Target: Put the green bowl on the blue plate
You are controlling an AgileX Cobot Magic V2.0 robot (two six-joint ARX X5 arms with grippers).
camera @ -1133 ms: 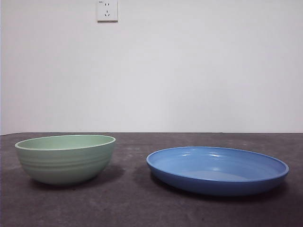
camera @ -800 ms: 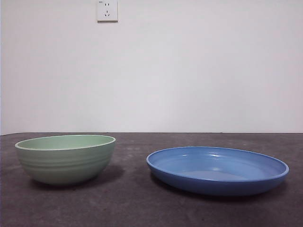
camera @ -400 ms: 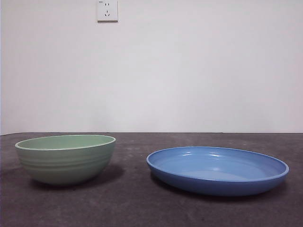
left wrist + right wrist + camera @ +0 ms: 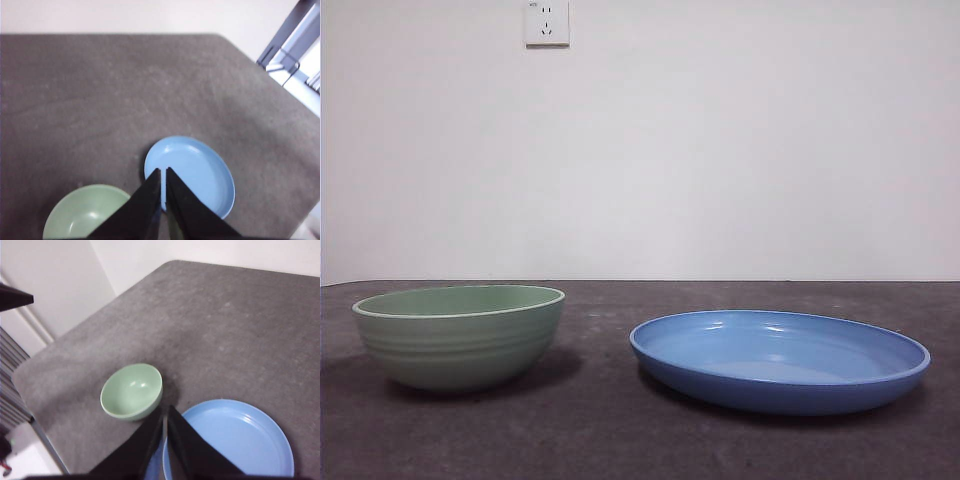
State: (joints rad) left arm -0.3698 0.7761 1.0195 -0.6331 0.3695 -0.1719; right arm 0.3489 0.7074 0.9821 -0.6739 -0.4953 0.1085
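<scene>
At lower left of the front frame: pale mint-green ridged ceramic bowl [image 4: 459, 335], upright on dark table [image 4: 620, 440], apart from wide glossy blue ceramic plate [image 4: 779, 360] at lower right. Left gripper [image 4: 163, 171] and right gripper [image 4: 165, 412] hover high, jaws together. Advised: part jaws, grip bowl rim squarely, lift clear of plate's rim.

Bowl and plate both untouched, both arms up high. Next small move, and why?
Probably open the left gripper and lower it toward the green bowl rim. Its jaws are shut and it hangs high above the table, with the bowl nearest below it. The bowl stands apart from the blue plate. The right gripper, also shut, sits nearer the plate.
</scene>
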